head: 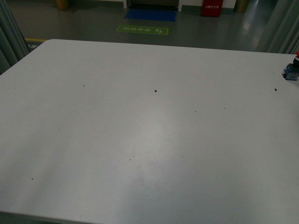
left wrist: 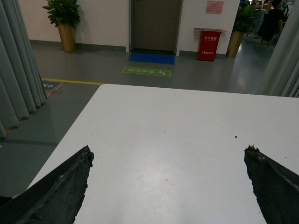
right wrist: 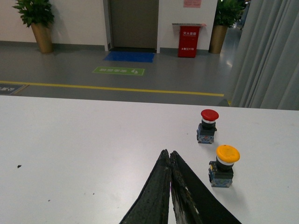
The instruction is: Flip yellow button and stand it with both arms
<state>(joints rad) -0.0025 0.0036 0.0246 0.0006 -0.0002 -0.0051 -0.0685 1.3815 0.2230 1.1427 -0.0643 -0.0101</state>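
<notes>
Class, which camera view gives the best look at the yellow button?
The right wrist view: the yellow button stands whole there, cap up, beside the red button. The front and left wrist views do not show it.

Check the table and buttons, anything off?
Nothing is tipped or spilled. The yellow button and red button both stand upright, cap up, apart. A few dark specks dot the white table; left tool open, right tool shut, both empty.

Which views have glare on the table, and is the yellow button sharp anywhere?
Front view: soft overhead sheen on the table, button out of frame. Left wrist view: milder sheen, button absent. Right wrist view: even light; the yellow button is sharp, upright, faint shadow.
</notes>
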